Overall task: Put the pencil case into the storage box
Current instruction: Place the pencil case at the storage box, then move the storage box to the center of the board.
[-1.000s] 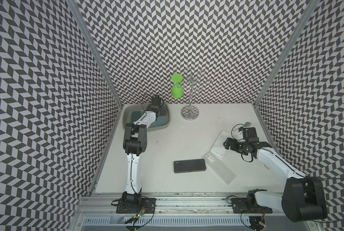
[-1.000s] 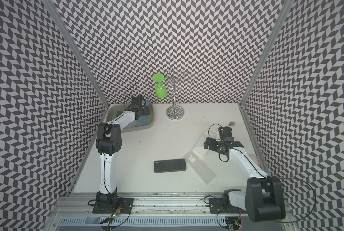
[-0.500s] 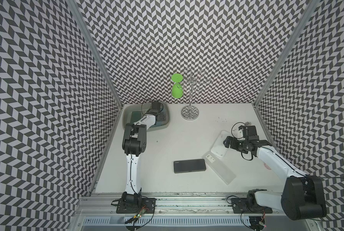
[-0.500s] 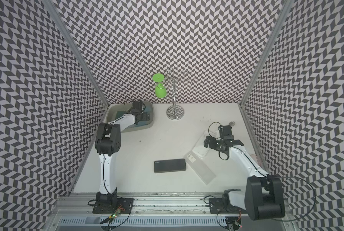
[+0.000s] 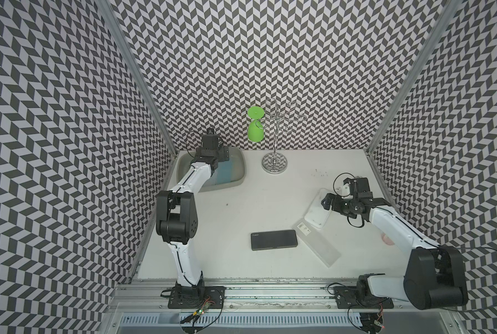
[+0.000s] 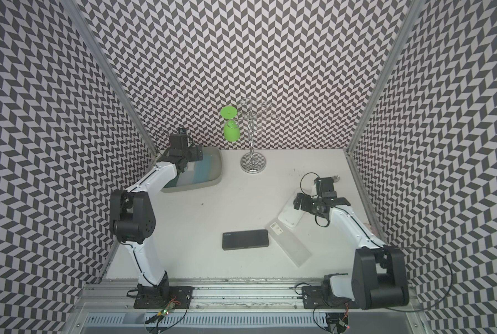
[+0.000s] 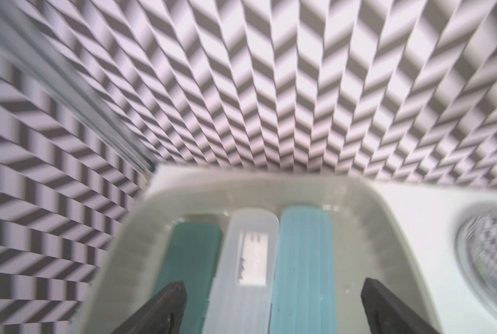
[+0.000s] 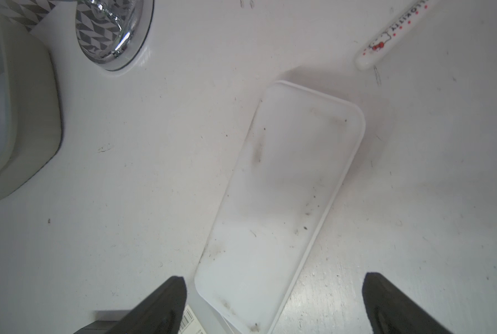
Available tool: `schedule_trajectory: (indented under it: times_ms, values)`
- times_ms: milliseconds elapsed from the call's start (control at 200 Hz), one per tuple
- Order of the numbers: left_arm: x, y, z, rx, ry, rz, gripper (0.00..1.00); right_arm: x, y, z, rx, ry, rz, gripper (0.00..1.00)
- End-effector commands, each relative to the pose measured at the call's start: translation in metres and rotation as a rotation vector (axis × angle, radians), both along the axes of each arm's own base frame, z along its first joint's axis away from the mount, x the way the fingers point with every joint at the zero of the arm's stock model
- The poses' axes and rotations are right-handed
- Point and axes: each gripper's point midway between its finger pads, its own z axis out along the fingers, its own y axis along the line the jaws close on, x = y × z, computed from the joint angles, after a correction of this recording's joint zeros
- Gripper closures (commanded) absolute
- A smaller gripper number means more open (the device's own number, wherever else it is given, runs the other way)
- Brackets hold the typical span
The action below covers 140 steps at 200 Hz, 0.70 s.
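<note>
The grey-green storage box [image 5: 243, 173] [image 6: 220, 170] [image 7: 365, 231] stands at the back left. Three pencil cases lie side by side in it: dark green [image 7: 195, 254], translucent white [image 7: 247, 292] and light blue [image 7: 305, 260]. My left gripper [image 5: 214, 154] [image 6: 183, 154] [image 7: 273, 289] hovers over them, open and holding nothing. Three more cases lie on the table: a white one [image 5: 316, 212] [image 8: 284, 188], a translucent one with a barcode label [image 5: 318, 244] and a black one [image 5: 273, 239]. My right gripper [image 5: 352, 205] [image 6: 322, 204] [image 8: 273, 277] is open above the white case's near end.
A chrome stand [image 5: 274, 164] with a green glass [image 5: 255, 130] hanging on it stands behind the table's middle. A spoon with a white, red-dotted handle [image 8: 391, 34] lies beyond the white case. Patterned walls close in the left, back and right sides.
My left gripper's jaws have spread wide, and it has shifted a little leftward over the box. The right gripper has moved slightly along the white case.
</note>
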Motion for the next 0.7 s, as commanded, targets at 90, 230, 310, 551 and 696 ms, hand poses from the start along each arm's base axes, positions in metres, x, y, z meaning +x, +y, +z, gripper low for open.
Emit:
schedule_trajectory:
  times_ms: [90,230,310,551,696]
  values:
    - [-0.030,0.083,-0.013,-0.018,0.026,0.208,0.00,0.057,0.041,0.027,0.053,-0.111,0.114,0.00]
    - [-0.045,0.125,-0.040,-0.056,0.087,0.295,0.00,0.088,0.096,0.030,0.073,-0.112,0.238,0.00]
    - [-0.049,0.139,-0.050,-0.088,0.088,0.309,0.00,0.106,0.131,0.035,0.101,-0.121,0.302,0.00]
    - [-0.043,0.150,-0.076,-0.139,0.128,0.287,0.00,0.151,0.229,0.044,0.195,-0.162,0.463,0.00]
    - [-0.039,0.152,-0.102,-0.199,0.168,0.277,0.01,0.167,0.282,0.047,0.247,-0.201,0.531,0.00]
